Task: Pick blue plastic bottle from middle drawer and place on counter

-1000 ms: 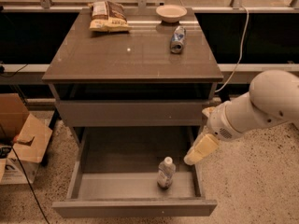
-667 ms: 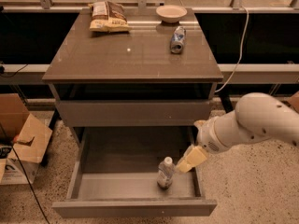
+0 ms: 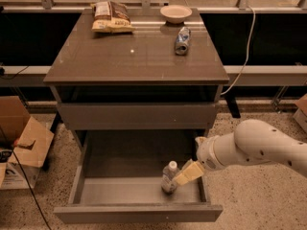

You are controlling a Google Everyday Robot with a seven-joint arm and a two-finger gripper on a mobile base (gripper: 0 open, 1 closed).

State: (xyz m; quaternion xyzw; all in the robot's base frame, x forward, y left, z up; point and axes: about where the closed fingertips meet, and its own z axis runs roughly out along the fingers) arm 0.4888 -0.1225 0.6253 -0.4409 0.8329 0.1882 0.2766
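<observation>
The blue plastic bottle [image 3: 168, 178] stands upright in the pulled-out middle drawer [image 3: 139, 212], near its front right corner; it is small and clear with a white cap. My gripper [image 3: 188, 173] reaches into the drawer from the right on a white arm and sits right beside the bottle's upper right side, partly overlapping it. The counter [image 3: 134, 56] is the glossy grey-brown top of the cabinet, above and behind the drawer.
On the counter lie a snack bag [image 3: 111, 17], a shallow bowl [image 3: 175, 13] and a blue-and-silver drink can [image 3: 182, 34] on its side. An open cardboard box [image 3: 21, 145] stands on the floor at the left. A cable [image 3: 245, 51] hangs at the right.
My arm has moved left and down from outside the drawer's right side, bringing the gripper up against the bottle. The bottle has not moved.
</observation>
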